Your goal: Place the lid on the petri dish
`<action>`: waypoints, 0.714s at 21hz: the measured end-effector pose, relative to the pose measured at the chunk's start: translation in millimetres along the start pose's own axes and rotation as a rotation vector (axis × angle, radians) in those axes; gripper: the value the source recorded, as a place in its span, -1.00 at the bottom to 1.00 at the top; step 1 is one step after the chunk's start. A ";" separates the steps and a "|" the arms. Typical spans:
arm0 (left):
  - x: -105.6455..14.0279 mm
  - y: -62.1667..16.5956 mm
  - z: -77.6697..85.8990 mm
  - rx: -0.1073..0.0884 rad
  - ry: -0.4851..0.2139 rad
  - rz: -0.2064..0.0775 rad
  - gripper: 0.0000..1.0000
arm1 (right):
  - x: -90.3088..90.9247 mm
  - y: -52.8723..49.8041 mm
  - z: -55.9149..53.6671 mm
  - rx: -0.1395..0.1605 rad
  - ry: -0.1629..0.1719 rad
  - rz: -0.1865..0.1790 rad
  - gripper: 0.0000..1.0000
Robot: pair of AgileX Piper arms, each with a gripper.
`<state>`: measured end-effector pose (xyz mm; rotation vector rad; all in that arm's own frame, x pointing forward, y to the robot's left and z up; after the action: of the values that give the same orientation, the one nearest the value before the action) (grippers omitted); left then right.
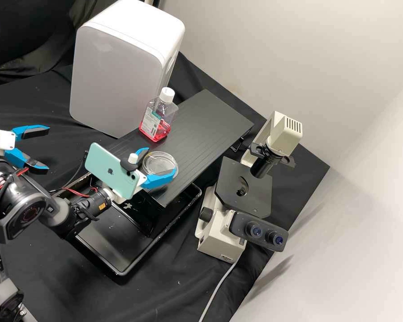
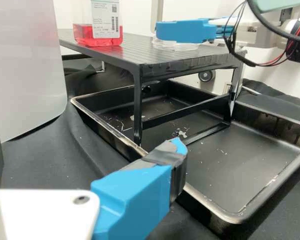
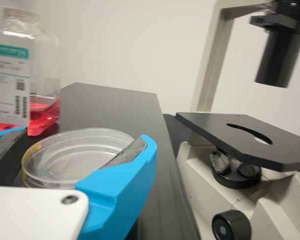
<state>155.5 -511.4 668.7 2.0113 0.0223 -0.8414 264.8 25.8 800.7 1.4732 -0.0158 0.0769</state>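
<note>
Seating looks nearly done: the lid [image 3: 77, 152] seems to rest over the petri dish [image 1: 163, 161] on the raised shelf [image 1: 210, 125], the right gripper [image 1: 158, 163] bracketing it — pinching or merely flanking, we cannot tell. Next, release and lift straight up; the left gripper [image 1: 42, 148] hangs spread, well apart.

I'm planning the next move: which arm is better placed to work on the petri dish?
Right: the right gripper straddles the petri dish on the shelf; the left gripper is well away.

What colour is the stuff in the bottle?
Pinkish-red liquid in the bottle, clearest in the high view.
</note>
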 end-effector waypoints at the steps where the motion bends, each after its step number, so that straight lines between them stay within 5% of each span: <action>1: 0.0 0.0 0.0 0.000 0.000 0.000 1.00 | 0.1 1.5 1.8 0.002 -0.002 0.002 -1.00; 7: -0.1 -0.1 0.3 0.004 0.000 0.000 1.00 | 1.7 -0.9 9.6 0.045 -0.019 -0.010 -1.00; 15: 0.4 -1.7 -0.5 0.002 0.008 -0.006 1.00 | 3.9 -9.3 17.8 0.142 -0.042 -0.047 -1.00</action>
<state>155.5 -510.1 667.3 2.0180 0.0326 -0.8374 270.0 7.4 793.4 1.6159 -0.0096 0.0087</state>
